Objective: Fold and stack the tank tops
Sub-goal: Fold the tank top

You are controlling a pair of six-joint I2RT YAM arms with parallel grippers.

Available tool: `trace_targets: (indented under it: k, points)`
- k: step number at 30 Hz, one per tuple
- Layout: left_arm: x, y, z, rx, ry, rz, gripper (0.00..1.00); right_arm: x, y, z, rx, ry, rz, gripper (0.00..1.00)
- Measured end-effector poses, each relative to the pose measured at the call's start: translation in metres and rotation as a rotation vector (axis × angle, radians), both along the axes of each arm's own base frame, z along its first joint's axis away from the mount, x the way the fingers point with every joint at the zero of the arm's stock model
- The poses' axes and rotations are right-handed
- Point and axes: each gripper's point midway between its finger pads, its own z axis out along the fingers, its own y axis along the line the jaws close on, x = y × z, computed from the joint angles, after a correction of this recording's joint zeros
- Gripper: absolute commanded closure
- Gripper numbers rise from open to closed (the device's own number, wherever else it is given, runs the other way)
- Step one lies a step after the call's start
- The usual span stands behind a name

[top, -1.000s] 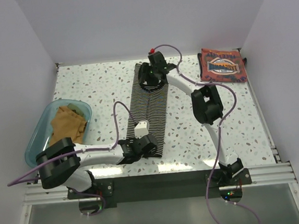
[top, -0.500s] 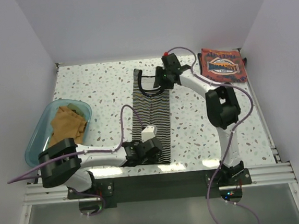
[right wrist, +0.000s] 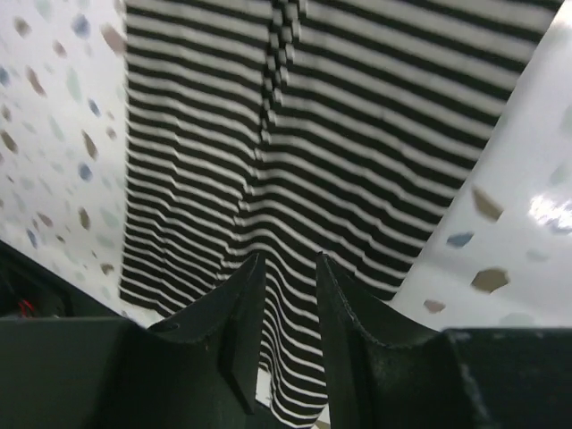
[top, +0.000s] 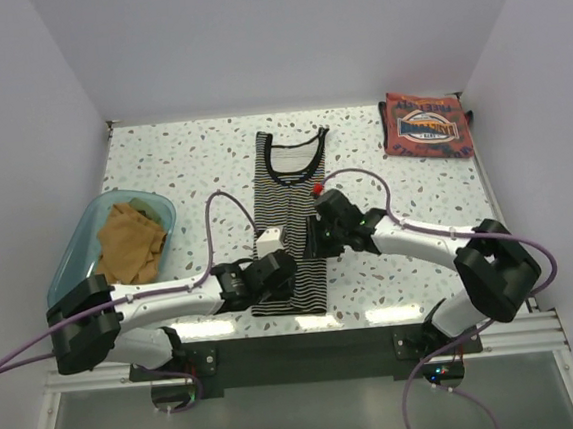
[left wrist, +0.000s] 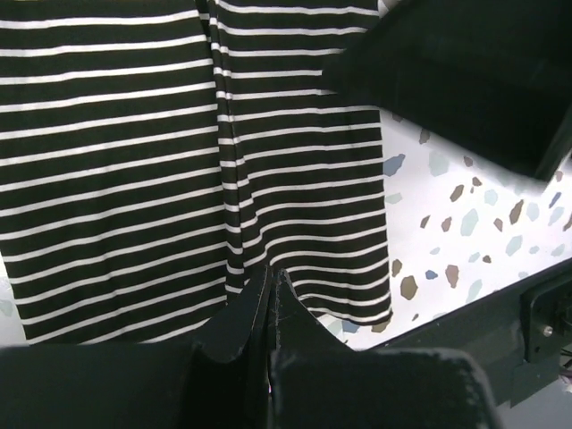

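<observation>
The striped top lies flat at the centre of the table. It is a narrow strip whose long axis runs from the neckline at the upper middle of the overhead view down to the hem at the bottom. A cloth edge runs lengthwise down its middle, so the sides look already folded in.

Both grippers sit over the hem half. Your left gripper is nearer the hem. In its wrist view the fingers are pressed together, with no cloth visible between them. Your right gripper is at the strip's right edge, about halfway along. Its fingers are slightly parted, with stripes showing through the gap.

The next fold probably goes along the long axis, hem up toward neckline, so take the hem corners. The knit is thin and limp and wrinkles easily.

The red top lies folded at the upper right. A mustard top is bunched in the teal bin at the left.
</observation>
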Motion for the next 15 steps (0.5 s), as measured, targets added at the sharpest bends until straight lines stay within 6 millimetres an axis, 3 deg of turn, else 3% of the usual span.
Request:
trace_targets:
  k: [2, 7, 12, 15]
  points:
    - [0.000, 0.000, -0.005, 0.013, 0.006, -0.007, 1.00, -0.026, 0.002, -0.020, -0.013, 0.054, 0.025, 0.70]
    - [-0.005, 0.006, -0.022, 0.054, 0.033, -0.016, 1.00, -0.063, 0.002, -0.047, -0.024, 0.123, 0.044, 0.73]
    - [-0.014, 0.018, -0.045, 0.105, 0.074, -0.025, 1.00, -0.080, -0.010, -0.055, -0.018, 0.136, 0.035, 0.73]
    - [-0.014, 0.014, -0.045, 0.089, 0.072, -0.028, 1.00, -0.084, -0.016, -0.053, -0.020, 0.131, 0.034, 0.73]
